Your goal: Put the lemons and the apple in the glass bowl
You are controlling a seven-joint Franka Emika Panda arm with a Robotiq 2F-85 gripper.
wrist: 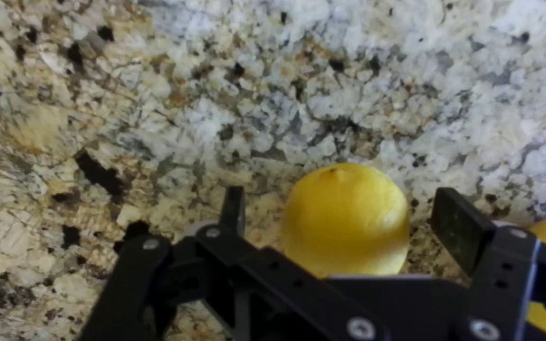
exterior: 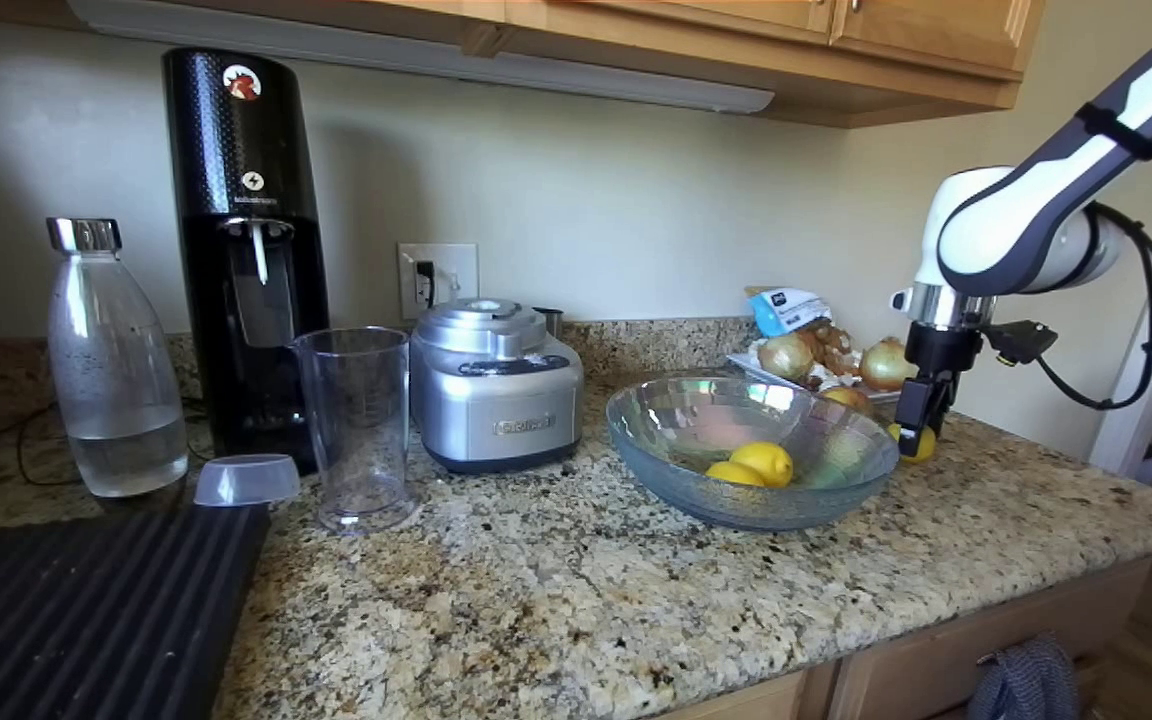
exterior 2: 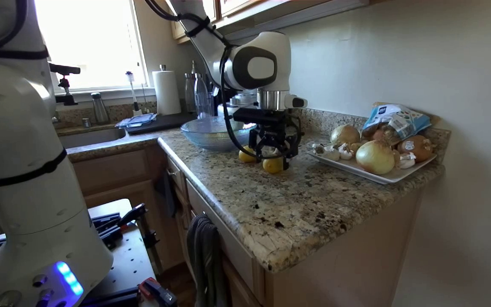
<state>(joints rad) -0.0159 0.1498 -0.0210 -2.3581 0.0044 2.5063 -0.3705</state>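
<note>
The gripper is hanging low, its jaws spread around a lemon resting on the counter, with gaps showing on both sides. The fruit is sitting closer to the finger at the wrist view's right, so I am favouring a slight recentring, then an even, gentle squeeze against rolling. Just outside that finger a second lemon is lying; a sideways drift would risk nudging it. Beyond, the glass bowl is flaring wide, calling for a high lift before letting go low inside; two lemons are showing in it. The apple is peeking past its rim, near a white tray where onions are lying.
</note>
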